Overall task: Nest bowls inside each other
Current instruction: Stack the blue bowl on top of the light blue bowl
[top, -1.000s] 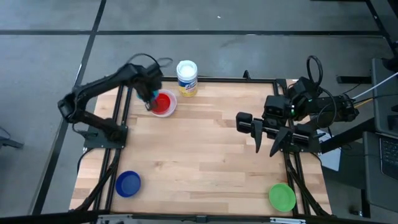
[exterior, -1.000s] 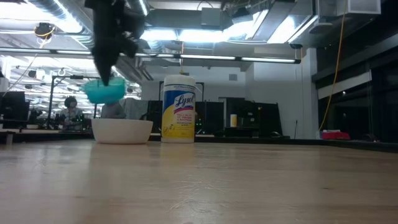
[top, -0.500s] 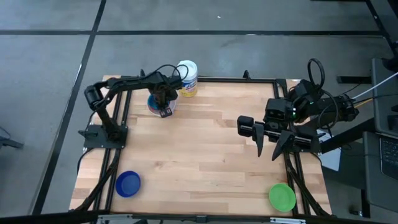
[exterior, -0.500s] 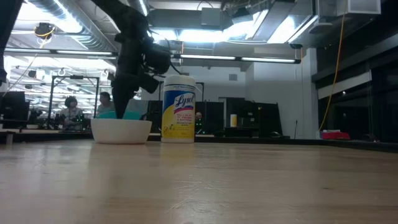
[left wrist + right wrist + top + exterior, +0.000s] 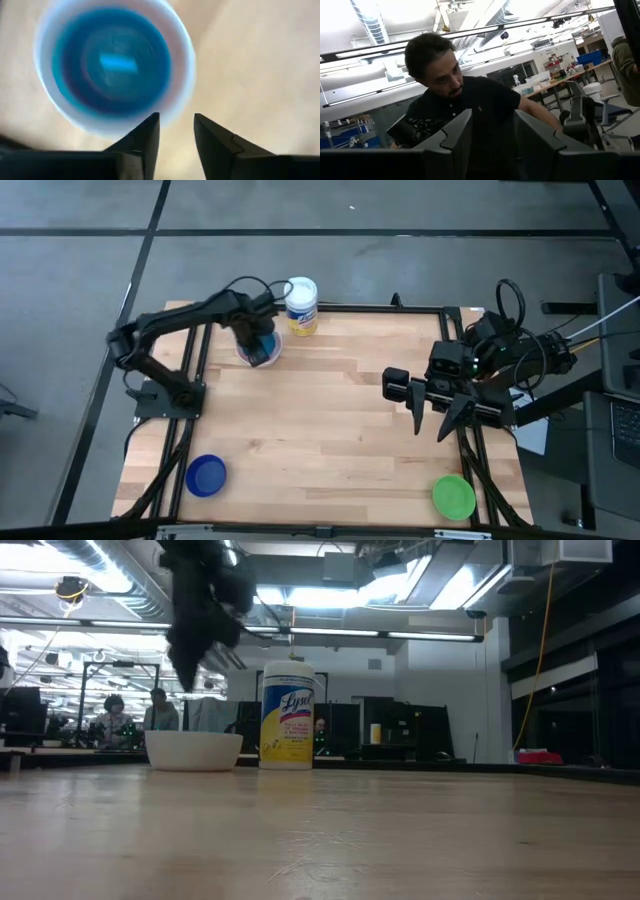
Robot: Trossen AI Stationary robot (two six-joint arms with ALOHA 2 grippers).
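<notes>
A teal bowl (image 5: 112, 62) sits nested inside a white bowl (image 5: 181, 60), which rests on its base at the table's far left (image 5: 193, 750). My left gripper (image 5: 175, 122) hangs just above these two, pointing down. It is open and has nothing between its fingers. A dark blue bowl (image 5: 206, 476) rests near the front left corner. A green bowl (image 5: 454, 496) rests near the front right corner. My right gripper (image 5: 430, 420) waits high over the table's right side, open and empty.
A tall white wipes container (image 5: 301, 305) with a blue-and-yellow label stands just right of the white bowl, at the far edge. The middle of the wooden table (image 5: 330, 430) is bare. A person (image 5: 465, 110) shows in the room beyond the right gripper.
My left gripper carried the teal bowl over the white bowl and lowered it inside. It then opened, let go and rose a little. The teal bowl, lifted clear a second ago, now sits in the white bowl.
</notes>
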